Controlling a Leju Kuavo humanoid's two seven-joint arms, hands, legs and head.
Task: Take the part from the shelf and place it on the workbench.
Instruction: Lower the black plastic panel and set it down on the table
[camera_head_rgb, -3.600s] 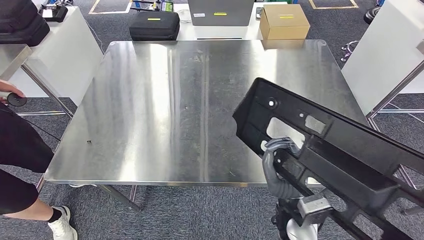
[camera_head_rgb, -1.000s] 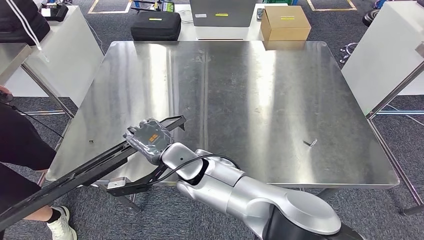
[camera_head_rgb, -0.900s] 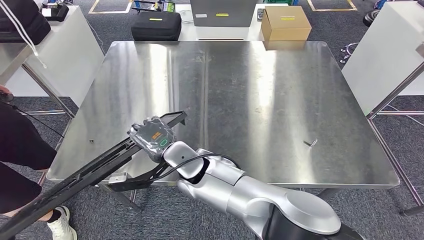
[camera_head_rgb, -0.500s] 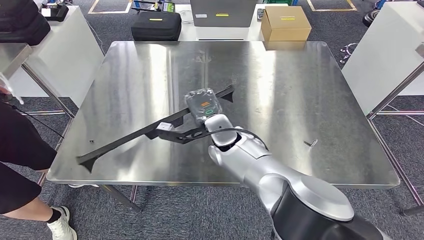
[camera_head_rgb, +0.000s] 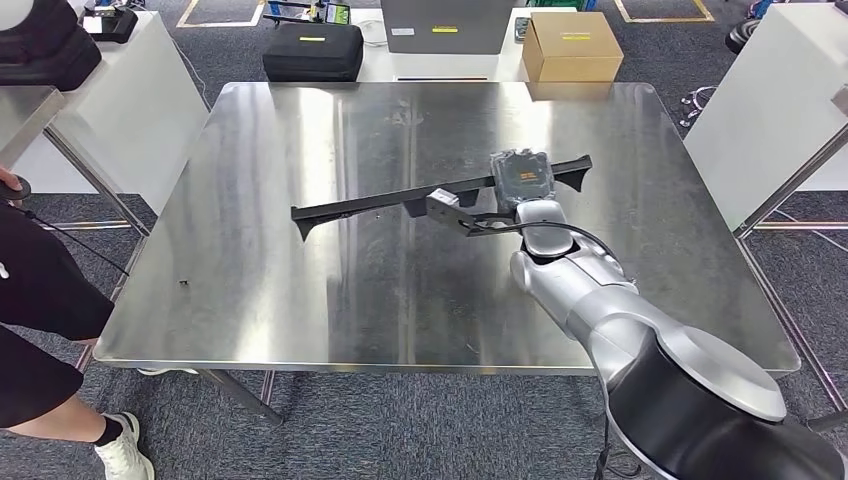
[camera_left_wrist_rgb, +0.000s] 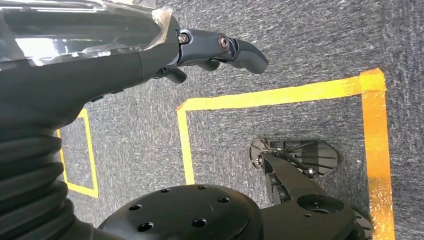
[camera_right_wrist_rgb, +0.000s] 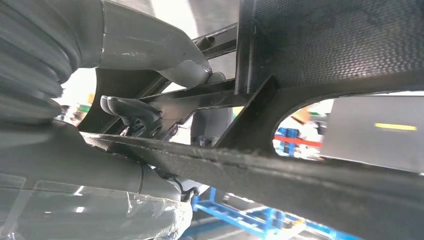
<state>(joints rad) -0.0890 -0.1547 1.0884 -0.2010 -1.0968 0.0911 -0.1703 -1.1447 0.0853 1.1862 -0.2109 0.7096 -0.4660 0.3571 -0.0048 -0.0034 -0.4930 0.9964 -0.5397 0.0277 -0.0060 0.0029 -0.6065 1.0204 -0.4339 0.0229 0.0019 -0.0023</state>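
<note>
Head view is showing one long black plastic frame part (camera_head_rgb: 400, 200) over the steel counter (camera_head_rgb: 300, 290), right hand (camera_head_rgb: 520, 175) gripping it near one end; contact with the counter is unclear. Right wrist view is showing fingers (camera_right_wrist_rgb: 130, 110) wrapping a rib. Left hand (camera_left_wrist_rgb: 215, 47) is hanging empty over carpet, fingers loosely apart.

The part (camera_head_rgb: 400, 200) is a long, thin black plastic frame with cut-out openings and a textured face, seen nearly edge-on. It stretches across the middle of the steel bench (camera_head_rgb: 300, 120), one end pointing left, the other near the right hand (camera_head_rgb: 520, 175) that grips it.
</note>
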